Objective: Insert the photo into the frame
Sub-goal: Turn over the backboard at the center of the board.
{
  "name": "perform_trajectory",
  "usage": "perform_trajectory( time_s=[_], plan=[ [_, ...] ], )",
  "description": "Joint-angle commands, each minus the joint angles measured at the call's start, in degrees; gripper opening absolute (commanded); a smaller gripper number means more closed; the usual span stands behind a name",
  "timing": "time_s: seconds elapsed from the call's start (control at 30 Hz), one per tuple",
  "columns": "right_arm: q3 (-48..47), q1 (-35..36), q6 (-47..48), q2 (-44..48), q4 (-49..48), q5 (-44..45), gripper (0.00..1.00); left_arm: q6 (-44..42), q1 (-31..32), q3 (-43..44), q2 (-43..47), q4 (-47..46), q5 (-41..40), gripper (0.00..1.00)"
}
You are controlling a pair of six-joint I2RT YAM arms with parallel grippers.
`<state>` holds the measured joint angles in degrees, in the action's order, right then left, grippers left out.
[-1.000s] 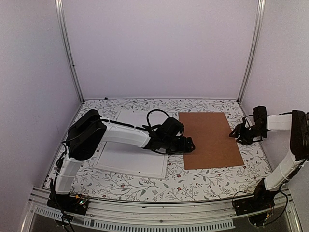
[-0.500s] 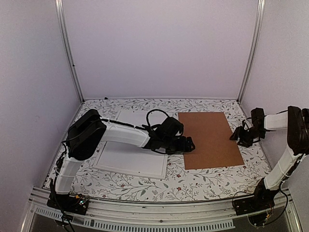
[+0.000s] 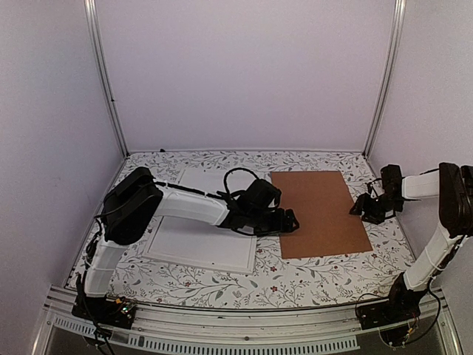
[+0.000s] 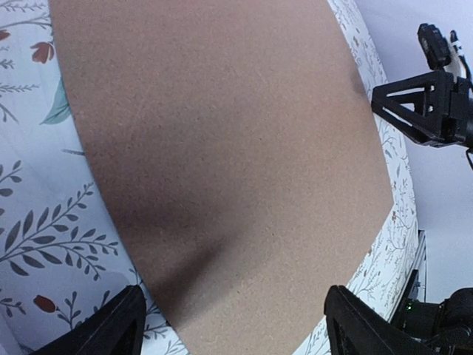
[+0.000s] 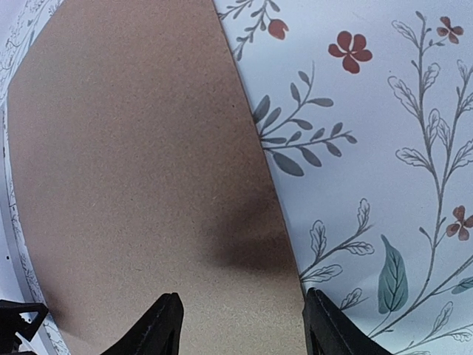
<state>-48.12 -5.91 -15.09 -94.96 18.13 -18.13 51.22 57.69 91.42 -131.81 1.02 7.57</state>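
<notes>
Top view: frame [image 3: 194, 250] flat on floral table [image 3: 318, 281], left of centre, its far edge in view beyond the left arm. brown backing panel [image 3: 321, 213] flat to the right of it. left gripper [image 3: 288, 222] at panel's left edge, right gripper [image 3: 365, 208] at its right edge

Left wrist: left gripper [image 4: 236, 329] released, jaws wide, nothing between them, low over the brown panel; right gripper [image 4: 425, 111] visible across the panel

Right wrist: right gripper [image 5: 244, 329] released, fingers [image 5: 159, 329] apart, straddling panel's edge over table, gripping nothing
</notes>
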Motion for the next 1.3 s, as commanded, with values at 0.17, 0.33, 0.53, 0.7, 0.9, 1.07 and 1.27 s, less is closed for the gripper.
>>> perform_trajectory(
  time_s=[0.17,0.33,0.53,0.7,0.9,1.07,1.27],
  plan=[
    [3.8,2.5,-2.0,6.2,1.5,-1.7,0.58,0.4,-0.4,-2.8,-0.4,3.3,-0.5,0.87],
    [1.3,2.5,-2.4,6.8,2.0,2.3,0.59,-0.7,-0.8,-3.0,0.7,5.2,-3.9,0.87],
    [-2.5,2.5,-1.2,1.4,1.6,5.3,0.59,-1.5,-1.2,-3.0,1.0,6.1,-5.8,0.87],
    [-4.3,2.5,0.6,-3.3,1.1,4.2,0.59,-1.5,-1.1,-2.8,0.4,6.0,-5.3,0.87],
    [-4.0,2.5,2.6,-5.5,1.1,3.9,0.59,-1.8,-1.1,-2.6,-0.2,6.1,-4.6,0.87],
    [-2.9,2.5,3.0,-4.6,1.2,2.1,0.59,-1.7,-1.0,-2.4,-0.5,6.1,-3.9,0.87],
    [-0.3,2.6,2.4,-1.8,0.4,-3.7,0.58,-1.4,-0.7,-2.2,-1.0,5.9,-3.1,0.87]
  ],
)
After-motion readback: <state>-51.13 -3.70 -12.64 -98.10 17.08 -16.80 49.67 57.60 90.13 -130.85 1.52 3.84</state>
